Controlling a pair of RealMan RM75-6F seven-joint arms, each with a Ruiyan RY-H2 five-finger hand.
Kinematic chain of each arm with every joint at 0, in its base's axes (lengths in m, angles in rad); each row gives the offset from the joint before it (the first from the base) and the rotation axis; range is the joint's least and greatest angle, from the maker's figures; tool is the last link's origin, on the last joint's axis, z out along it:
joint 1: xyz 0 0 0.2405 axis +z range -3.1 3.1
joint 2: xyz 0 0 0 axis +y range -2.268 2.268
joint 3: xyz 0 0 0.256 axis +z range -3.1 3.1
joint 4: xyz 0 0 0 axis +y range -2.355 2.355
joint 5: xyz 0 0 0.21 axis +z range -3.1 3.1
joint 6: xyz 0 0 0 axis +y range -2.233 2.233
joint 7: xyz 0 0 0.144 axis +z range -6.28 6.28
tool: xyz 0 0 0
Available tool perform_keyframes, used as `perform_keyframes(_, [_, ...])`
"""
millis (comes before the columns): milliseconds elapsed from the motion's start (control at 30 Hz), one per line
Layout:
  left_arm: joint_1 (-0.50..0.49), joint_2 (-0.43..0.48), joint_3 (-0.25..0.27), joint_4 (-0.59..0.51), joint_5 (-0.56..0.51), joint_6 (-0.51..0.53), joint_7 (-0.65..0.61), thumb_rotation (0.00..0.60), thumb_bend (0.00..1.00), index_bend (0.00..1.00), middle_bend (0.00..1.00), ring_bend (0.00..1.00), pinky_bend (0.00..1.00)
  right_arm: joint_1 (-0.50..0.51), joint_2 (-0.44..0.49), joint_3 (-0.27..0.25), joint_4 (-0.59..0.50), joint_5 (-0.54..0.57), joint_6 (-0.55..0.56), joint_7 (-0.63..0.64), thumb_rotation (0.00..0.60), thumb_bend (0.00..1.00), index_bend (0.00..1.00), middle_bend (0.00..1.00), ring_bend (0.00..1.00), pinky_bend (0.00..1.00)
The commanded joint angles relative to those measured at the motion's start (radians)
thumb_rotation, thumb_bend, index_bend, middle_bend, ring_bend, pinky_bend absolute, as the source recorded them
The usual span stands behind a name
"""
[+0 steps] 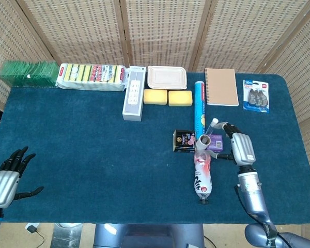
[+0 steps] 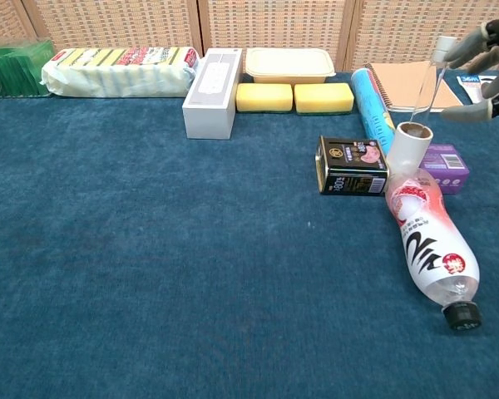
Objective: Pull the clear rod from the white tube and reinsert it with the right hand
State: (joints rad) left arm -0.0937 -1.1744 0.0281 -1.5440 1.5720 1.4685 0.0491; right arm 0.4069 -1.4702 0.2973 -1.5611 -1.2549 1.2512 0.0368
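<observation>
**Rod-to-hand alignment at the white tube**

The white tube (image 2: 412, 141) stands upright on the surface (image 2: 191, 274), its open mouth facing up. It sits between the black tin (image 2: 353, 166) and the purple box (image 2: 445, 169), touching the base end of the plastic bottle (image 2: 427, 241), which lies on its side.

The clear rod (image 2: 426, 87) is seated in the tube. Its long axis rises from the tube mouth and tilts toward the robot's right and away from the robot, ending in a pale cap at the top. In the head view the rod (image 1: 210, 129) shows only as a short slanted length, because the camera looks nearly along it.

The right hand (image 2: 486, 71) is level with the upper end of the rod, on its right side. The fingers are spread and curved toward the cap. In the chest view the fingertips (image 2: 456, 51) overlap the cap. Contact cannot be confirmed from either view, and no closed grip is visible. Treat this hand as open and at the point of grasping.

The left hand (image 1: 4, 181) rests open at the far near-left corner of the surface, well apart from the tube. It holds nothing.

Judgement: the rod lies directly left of the right hand. Extraction should follow the tilted axis, upward and slightly rightward.
</observation>
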Motion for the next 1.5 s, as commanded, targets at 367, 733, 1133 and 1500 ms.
perform_keyframes(367, [0.000, 0.001, -0.001, 0.000, -0.001, -0.001, -0.003, 0.409, 0.11, 0.11, 0.02, 0.02, 0.19, -0.010, 0.026, -0.007, 0.001, -0.004, 0.020, 0.009, 0.517, 0.14, 0.24, 0.29, 0.27, 0.35])
perform_keyframes(733, [0.002, -0.003, 0.002, -0.003, 0.004, -0.001, 0.010, 0.412, 0.11, 0.11, 0.02, 0.02, 0.19, 0.010, 0.008, -0.005, 0.018, 0.036, -0.014, -0.008, 0.518, 0.14, 0.24, 0.29, 0.27, 0.35])
perform_keyframes(1133, [-0.002, 0.000, -0.001, -0.002, -0.002, -0.010, 0.006, 0.415, 0.11, 0.11, 0.03, 0.02, 0.19, 0.043, -0.040, 0.000, 0.034, 0.072, -0.041, -0.044, 0.517, 0.14, 0.25, 0.30, 0.27, 0.35])
perform_keyframes(1500, [-0.004, 0.001, -0.002, -0.002, -0.007, -0.018, 0.004, 0.415, 0.11, 0.11, 0.03, 0.02, 0.19, 0.062, -0.077, 0.002, 0.042, 0.091, -0.042, -0.077, 0.520, 0.14, 0.26, 0.31, 0.28, 0.35])
